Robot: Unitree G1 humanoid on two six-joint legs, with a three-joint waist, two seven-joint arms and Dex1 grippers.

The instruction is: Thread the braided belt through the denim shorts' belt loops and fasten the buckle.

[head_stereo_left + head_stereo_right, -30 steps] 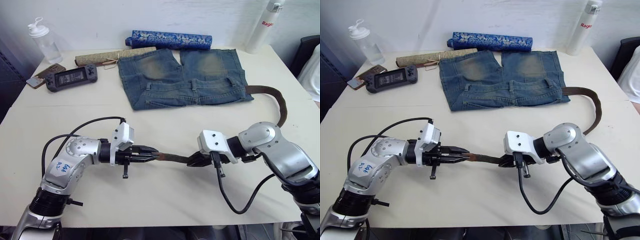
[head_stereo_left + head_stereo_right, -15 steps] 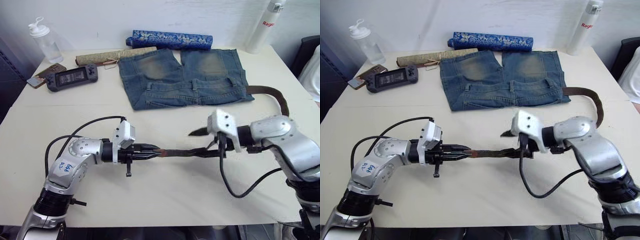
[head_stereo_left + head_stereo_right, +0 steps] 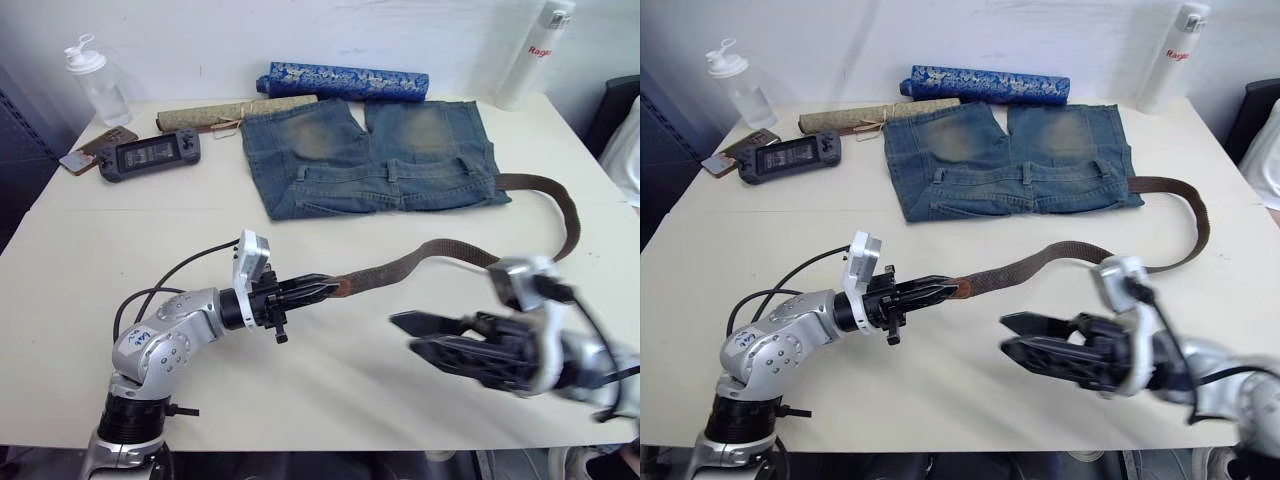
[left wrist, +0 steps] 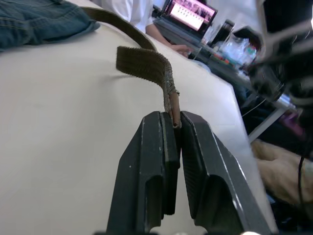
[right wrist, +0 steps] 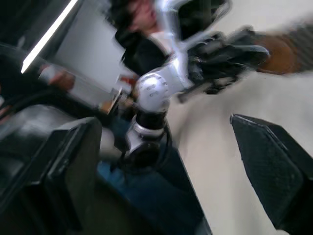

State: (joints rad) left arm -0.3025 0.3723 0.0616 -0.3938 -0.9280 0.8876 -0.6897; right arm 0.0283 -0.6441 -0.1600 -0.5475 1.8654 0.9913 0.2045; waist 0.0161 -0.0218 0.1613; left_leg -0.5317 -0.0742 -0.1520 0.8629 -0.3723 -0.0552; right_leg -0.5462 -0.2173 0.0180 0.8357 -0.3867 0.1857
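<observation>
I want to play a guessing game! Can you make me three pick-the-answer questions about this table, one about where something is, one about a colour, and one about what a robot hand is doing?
1. Where does the game console lie?
A. On the denim shorts
B. Beside the clear bottle's corner, left of the denim shorts
C. Under the right gripper

2. What colour is the patterned roll?
A. Blue
B. Red
C. Green

3. What is the left gripper doing?
A. Open, holding nothing
B. Shut on the braided belt
C. Holding a bottle

Answers: 1 B, it sits near the table's far left. 2 A, it shows blue. 3 B, the belt tip is pinched between its fingers.
</observation>
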